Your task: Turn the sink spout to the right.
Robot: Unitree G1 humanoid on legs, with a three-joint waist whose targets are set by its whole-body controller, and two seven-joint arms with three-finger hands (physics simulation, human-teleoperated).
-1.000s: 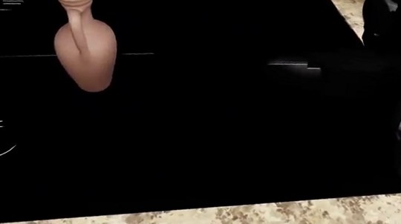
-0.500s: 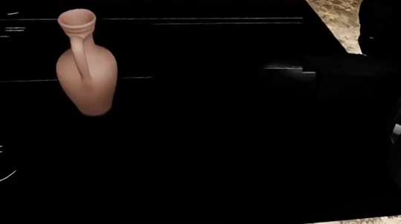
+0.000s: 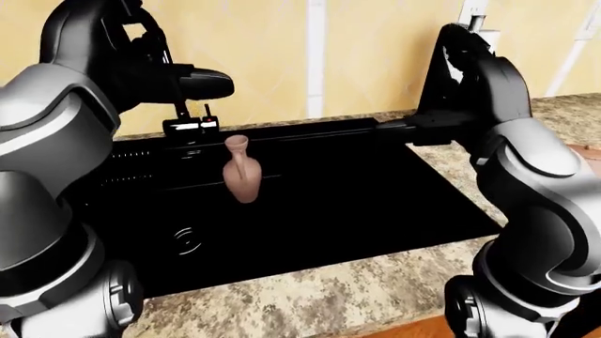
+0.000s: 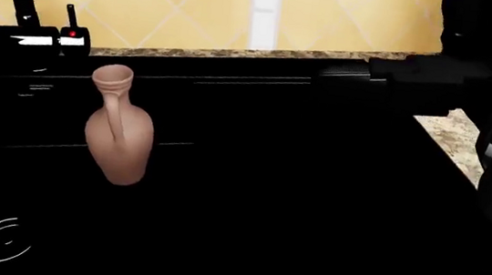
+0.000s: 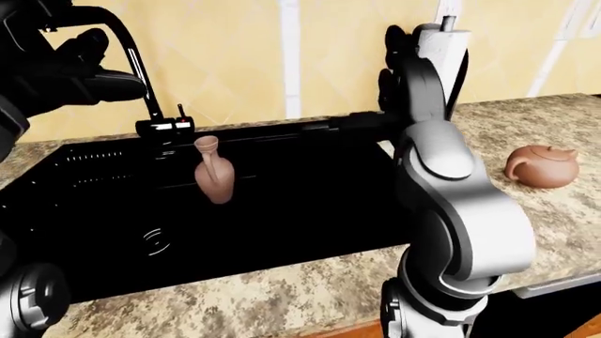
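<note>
Reaching for the sink spout (image 5: 132,53) at the bench's far-left edge: your left robot hand (image 5: 89,77) sits by its arch, grip on it not discernible. Next, you swing it rightward over the black sink (image 3: 375,204). Right robot hand is hidden behind its arm; state unknown. A clay vase (image 4: 118,134) lies in the basin below; a teapot (image 5: 543,166) rests near the right edge.

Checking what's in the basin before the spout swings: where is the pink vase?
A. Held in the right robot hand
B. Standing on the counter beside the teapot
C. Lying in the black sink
C: the vase lies in the black sink, far from the teapot.
</note>
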